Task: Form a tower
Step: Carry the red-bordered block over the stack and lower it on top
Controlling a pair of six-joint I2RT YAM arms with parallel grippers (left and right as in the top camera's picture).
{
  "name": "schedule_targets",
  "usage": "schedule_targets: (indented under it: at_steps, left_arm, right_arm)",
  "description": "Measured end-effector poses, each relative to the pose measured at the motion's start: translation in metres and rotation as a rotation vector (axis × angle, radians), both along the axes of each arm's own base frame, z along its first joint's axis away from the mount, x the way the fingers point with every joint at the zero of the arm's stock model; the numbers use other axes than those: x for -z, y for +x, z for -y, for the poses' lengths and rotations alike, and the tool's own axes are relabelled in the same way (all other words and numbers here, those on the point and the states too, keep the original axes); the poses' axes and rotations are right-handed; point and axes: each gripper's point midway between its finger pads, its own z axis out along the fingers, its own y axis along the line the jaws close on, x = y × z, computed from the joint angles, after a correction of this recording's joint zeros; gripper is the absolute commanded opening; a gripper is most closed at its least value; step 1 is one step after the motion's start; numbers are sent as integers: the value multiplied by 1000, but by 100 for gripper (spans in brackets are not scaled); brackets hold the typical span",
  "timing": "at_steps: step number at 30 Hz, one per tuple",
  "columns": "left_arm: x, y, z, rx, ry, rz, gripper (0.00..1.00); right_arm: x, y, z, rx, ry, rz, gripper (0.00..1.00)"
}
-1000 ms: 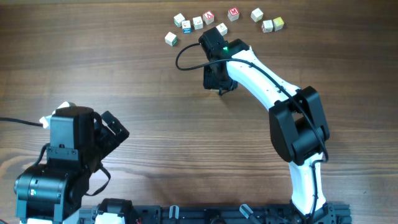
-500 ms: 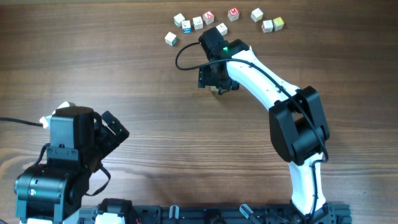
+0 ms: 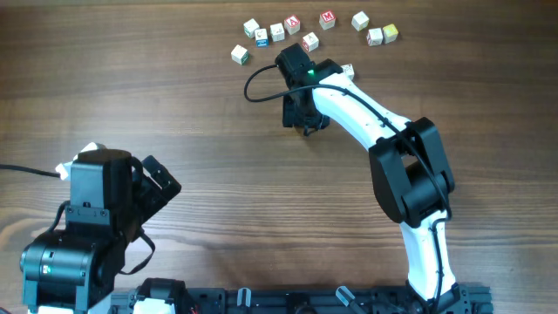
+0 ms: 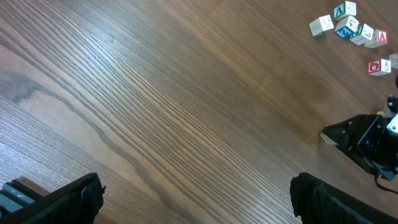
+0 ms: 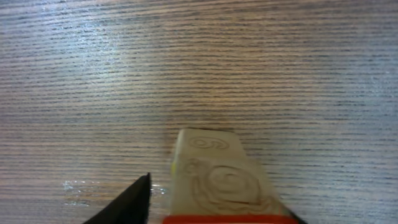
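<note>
Cubes, eleven loose (far side); left hand spread wide; right hand unclear.

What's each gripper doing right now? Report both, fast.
Left gripper: open, empty.
Right gripper: wooden cube between its fingers; open or shut cannot be told.

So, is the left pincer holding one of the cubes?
No, the left pincer stands wide open, with only bare table between its fingers.
</note>
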Motion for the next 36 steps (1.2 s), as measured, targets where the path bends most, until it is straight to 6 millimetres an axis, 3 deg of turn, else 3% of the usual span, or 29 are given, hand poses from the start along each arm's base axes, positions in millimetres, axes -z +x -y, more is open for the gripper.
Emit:
schedule_targets:
  at_steps: [1,8,15,28,31,36]
  left_arm:
    - [0,0,0,0,0,0,100]
    - [0,0,0,0,0,0,100]
    - [0,0,0,0,0,0,100]
    - [0,0,0,0,0,0,100]
    - [0,0,0,0,0,0,100]
    - [0,0,0,0,0,0,100]
  right_arm:
    - [0,0,0,0,-2,-2,35]
    - [1,-2,2,1,-8,-7,24]
    - [1,-2,2,1,-8,-7,20]
    - [0,-2,2,-39,-18,-10,21]
    - [0,1,0,-39,-10,2,29]
    - [0,2,-2,-37,3,5,28]
